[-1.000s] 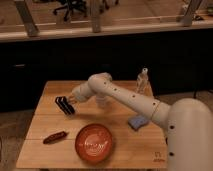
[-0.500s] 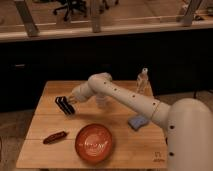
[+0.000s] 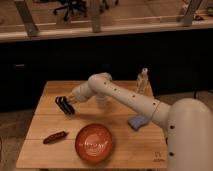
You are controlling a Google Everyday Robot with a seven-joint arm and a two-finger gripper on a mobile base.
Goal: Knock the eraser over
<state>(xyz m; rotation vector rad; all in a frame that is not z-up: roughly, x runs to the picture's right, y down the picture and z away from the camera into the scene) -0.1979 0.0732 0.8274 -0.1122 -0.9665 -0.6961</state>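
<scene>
The eraser [image 3: 63,105] is a small black block with thin lighter stripes, lying on the left part of the wooden table [image 3: 47,122]. My gripper [image 3: 74,100] is at the end of the white arm that reaches in from the right. It sits right against the eraser's right end, some way above the table. I cannot tell whether it touches the eraser.
An orange bowl [image 3: 94,143] stands at the table's front middle. A dark red pepper-like thing [image 3: 55,136] lies at the front left. A blue sponge pad [image 3: 138,121] lies to the right under the arm. A clear bottle [image 3: 143,80] stands at the back right.
</scene>
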